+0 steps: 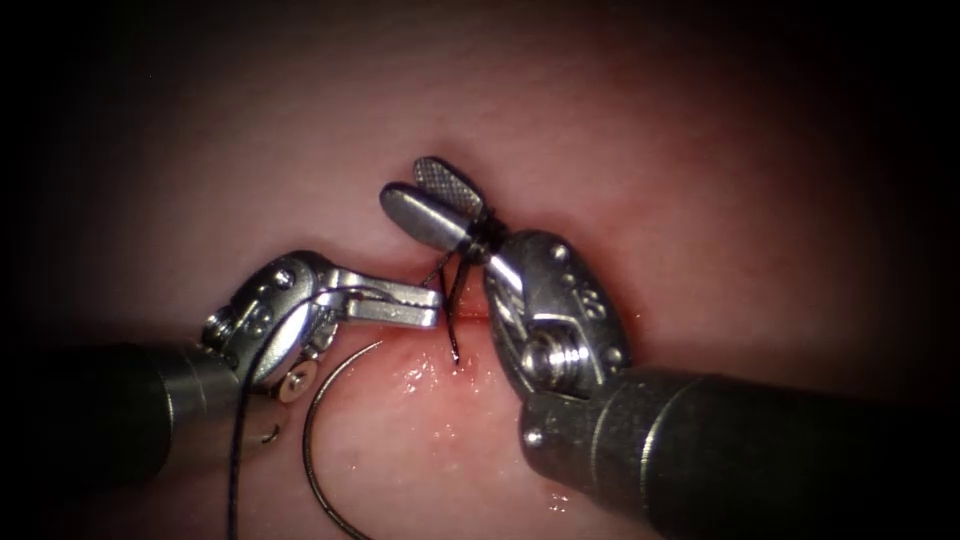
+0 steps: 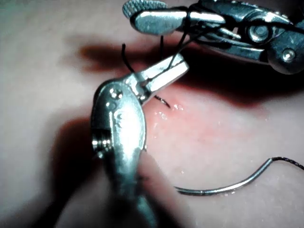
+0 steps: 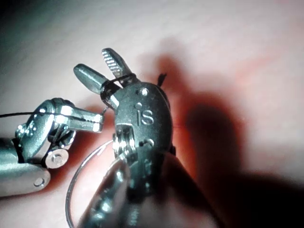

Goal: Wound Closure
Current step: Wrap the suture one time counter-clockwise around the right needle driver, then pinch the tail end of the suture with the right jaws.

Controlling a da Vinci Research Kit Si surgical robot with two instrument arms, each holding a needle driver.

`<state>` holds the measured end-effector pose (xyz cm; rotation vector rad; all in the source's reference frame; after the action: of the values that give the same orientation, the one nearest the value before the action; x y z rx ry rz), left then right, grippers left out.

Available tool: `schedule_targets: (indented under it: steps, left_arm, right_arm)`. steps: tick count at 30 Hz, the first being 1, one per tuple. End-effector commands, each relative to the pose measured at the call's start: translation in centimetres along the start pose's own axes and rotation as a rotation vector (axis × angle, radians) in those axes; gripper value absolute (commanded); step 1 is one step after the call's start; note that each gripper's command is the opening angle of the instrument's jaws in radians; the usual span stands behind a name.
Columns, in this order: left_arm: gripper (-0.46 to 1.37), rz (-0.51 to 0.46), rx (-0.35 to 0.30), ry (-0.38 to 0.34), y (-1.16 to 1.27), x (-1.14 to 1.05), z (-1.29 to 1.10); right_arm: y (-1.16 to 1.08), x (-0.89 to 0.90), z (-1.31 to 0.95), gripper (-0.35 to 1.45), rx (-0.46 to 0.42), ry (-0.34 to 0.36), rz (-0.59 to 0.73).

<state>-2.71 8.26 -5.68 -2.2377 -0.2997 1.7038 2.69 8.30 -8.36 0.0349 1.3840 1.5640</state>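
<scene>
Needle (image 1: 325, 450) lay free on the tissue (image 1: 620, 130), below the cut (image 1: 470, 312) toward its left side, held by neither tool; its lower arc ran out of the endoscope view. Thread (image 1: 455, 300) rose from the cut and wrapped around the right gripper (image 1: 425, 195), whose jaws were parted, pointing up-left. Left gripper (image 1: 425, 305) lay level, clamped on the thread. Clear fluid (image 1: 425, 385) glistened below the cut.
</scene>
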Motion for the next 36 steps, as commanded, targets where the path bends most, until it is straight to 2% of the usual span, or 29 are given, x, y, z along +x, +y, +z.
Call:
schedule_targets:
  steps: [1,2,3,4,9,14,16,20,22,32,36]
  left_arm:
    - [-0.35,0.006,0.000,-0.001,0.01,0.01,-0.01]
    - [-0.35,0.006,0.001,-0.001,0.04,0.02,0.00]
    - [-0.35,0.006,0.003,-0.001,0.06,0.03,0.00]
    - [-0.35,0.011,0.004,-0.002,0.07,0.03,0.00]
    - [-0.35,0.009,0.003,-0.010,0.11,0.07,0.04]
    - [-0.35,0.014,0.004,-0.010,0.12,0.08,0.04]
    - [-0.35,0.015,0.004,-0.014,0.14,0.08,0.04]
    - [-0.35,0.015,0.003,-0.016,0.15,0.08,0.03]
    - [-0.35,0.015,0.002,-0.016,0.14,0.08,0.02]
    - [-0.35,0.015,-0.002,-0.030,0.09,0.07,0.03]
    - [-0.35,0.015,-0.004,-0.030,0.09,0.07,0.03]
  right_arm:
    - [0.00,0.00,-0.01,0.46,-0.020,0.000,-0.004]
    - [0.01,0.00,-0.04,0.58,-0.049,0.006,-0.011]
    - [0.01,0.00,-0.06,0.77,-0.062,0.005,-0.015]
    - [0.00,-0.01,-0.07,0.79,-0.070,0.001,-0.018]
    - [-0.01,-0.09,-0.15,0.76,-0.162,-0.073,-0.049]
    - [0.02,-0.17,-0.20,0.75,-0.235,-0.076,-0.050]
    - [0.05,-0.21,-0.21,0.78,-0.264,-0.079,-0.035]
    - [0.12,-0.28,-0.23,0.74,-0.309,-0.106,0.021]
    - [0.18,-0.34,-0.22,0.70,-0.348,-0.142,0.087]
    - [0.45,-0.47,-0.01,0.89,-0.381,-0.197,0.211]
    - [0.51,-0.59,0.08,0.91,-0.385,-0.253,0.224]
